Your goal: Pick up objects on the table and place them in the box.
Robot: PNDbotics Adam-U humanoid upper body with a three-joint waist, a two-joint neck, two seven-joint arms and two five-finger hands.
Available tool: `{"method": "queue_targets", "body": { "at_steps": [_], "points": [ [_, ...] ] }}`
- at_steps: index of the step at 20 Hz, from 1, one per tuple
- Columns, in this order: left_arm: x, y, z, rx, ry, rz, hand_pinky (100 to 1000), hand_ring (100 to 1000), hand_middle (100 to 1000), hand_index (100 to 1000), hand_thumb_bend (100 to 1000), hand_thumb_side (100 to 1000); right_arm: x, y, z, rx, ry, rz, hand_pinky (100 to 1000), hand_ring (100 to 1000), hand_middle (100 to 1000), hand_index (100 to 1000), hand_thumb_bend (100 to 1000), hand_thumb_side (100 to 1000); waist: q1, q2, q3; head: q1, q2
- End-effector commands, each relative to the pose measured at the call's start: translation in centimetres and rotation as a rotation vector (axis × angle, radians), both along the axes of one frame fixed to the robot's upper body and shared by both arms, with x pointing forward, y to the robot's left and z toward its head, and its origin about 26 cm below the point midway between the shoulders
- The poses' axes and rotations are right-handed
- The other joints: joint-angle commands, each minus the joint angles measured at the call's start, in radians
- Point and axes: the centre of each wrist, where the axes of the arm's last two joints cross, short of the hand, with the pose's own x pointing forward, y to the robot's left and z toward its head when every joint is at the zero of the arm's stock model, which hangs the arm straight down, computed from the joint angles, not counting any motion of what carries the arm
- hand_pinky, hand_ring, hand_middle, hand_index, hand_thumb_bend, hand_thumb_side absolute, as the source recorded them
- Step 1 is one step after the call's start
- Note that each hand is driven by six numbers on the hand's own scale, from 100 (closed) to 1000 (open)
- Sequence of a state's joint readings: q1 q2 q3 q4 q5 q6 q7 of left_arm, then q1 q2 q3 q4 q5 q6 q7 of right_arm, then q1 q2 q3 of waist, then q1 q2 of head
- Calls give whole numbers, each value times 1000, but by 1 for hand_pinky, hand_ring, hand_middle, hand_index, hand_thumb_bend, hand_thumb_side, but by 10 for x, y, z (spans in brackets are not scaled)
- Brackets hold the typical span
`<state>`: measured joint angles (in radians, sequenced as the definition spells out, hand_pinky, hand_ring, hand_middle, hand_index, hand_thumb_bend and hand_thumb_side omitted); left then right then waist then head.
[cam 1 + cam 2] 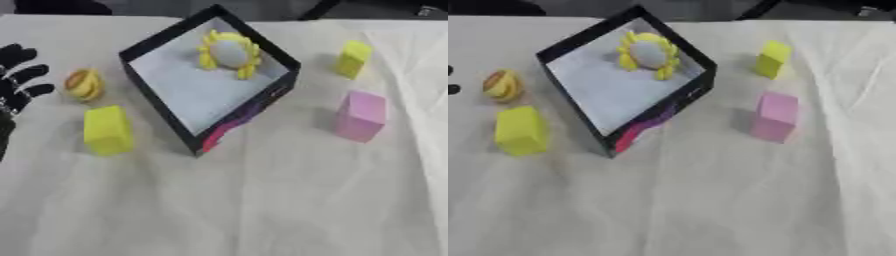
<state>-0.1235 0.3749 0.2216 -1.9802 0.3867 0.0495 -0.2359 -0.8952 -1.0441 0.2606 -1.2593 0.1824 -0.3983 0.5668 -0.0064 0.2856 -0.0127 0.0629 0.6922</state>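
**Left hand open at the edge, one toy in the box, four things on the cloth**

I see my left hand [17, 82] at the left edge of the left eye view, fingers spread and relaxed, grasping nothing. It is near the small round orange-and-yellow thing [84, 84] but apart from it. In the right eye view only a couple of dark fingertips show at the left edge. My right hand shows in neither view.

The box [157, 40] stands turned corner-on toward me, on the worktop [262, 200], which is covered by a pale creased cloth. The box has black walls, a pale grey floor, and a pink and purple patch on the outside near its closest corner. Inside it, toward the far corner, lies a toy with a pale round middle and a yellow fringe, the sunflower-like toy [229, 53].

Outside the box, to its left, a large yellow block [108, 130] stands just in front of the round orange-and-yellow thing, close to the box's left wall but not touching it. To the right of the box stand a small yellow block [353, 58], farther back, and a pink block [360, 116], nearer to me. Both are apart from the box and from each other.
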Motion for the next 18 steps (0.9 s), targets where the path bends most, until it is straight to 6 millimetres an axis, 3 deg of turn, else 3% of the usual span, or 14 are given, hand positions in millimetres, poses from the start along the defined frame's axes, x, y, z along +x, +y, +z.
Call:
{"method": "queue_targets", "body": {
  "at_steps": [1,9,10,11,14,18],
  "points": [
    [-3,2,10,37,-29,-2,808,849,838,879,100,771,12,2,2,-119,22,13,888,838,840,924,100,298,-14,-37,-1,-7,-3],
    [-3,1,8,43,-21,-7,808,850,838,878,100,774,46,41,-2,-223,79,124,895,851,856,943,100,414,-12,-40,-5,-18,6],
    [-3,1,8,43,-21,-7,808,850,838,878,100,774,50,46,-2,-230,85,136,895,851,856,944,100,473,-12,-41,-5,-19,7],
    [-3,1,8,43,-20,-8,809,850,838,878,100,773,53,52,-2,-236,90,150,896,852,857,944,100,427,-12,-42,-4,-21,8],
    [-3,1,7,42,-18,-11,809,850,838,878,100,772,62,66,-4,-237,104,179,897,853,858,947,100,422,-12,-45,-2,-28,9],
    [-3,1,7,40,-18,-15,809,851,838,878,100,770,71,82,-10,-235,133,214,903,855,859,951,100,478,-11,-47,3,-39,6]
  ]
}}
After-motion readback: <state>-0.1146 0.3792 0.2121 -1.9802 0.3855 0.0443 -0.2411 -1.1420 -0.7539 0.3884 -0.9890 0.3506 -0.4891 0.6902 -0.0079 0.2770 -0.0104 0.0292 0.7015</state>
